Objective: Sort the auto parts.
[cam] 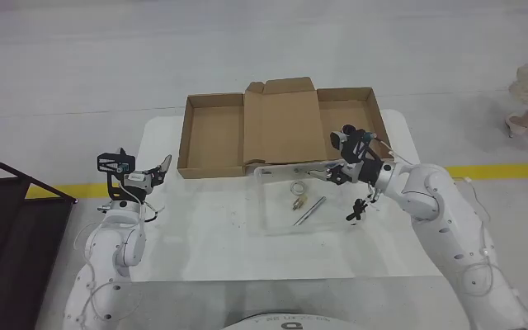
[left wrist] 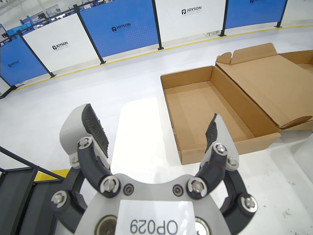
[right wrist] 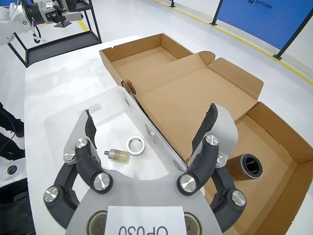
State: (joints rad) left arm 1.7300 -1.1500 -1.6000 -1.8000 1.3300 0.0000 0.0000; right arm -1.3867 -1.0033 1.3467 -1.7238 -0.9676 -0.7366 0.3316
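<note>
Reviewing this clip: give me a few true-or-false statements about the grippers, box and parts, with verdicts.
1. The left gripper and right gripper are both open and empty. True.
2. The metal ring lies in the cardboard box's left compartment. False: that compartment is empty; the ring lies in the white tray.
3. A dark cylinder lies in the box's right compartment. True.
4. The thin rod lies inside the box. False: it lies in the tray.
</note>
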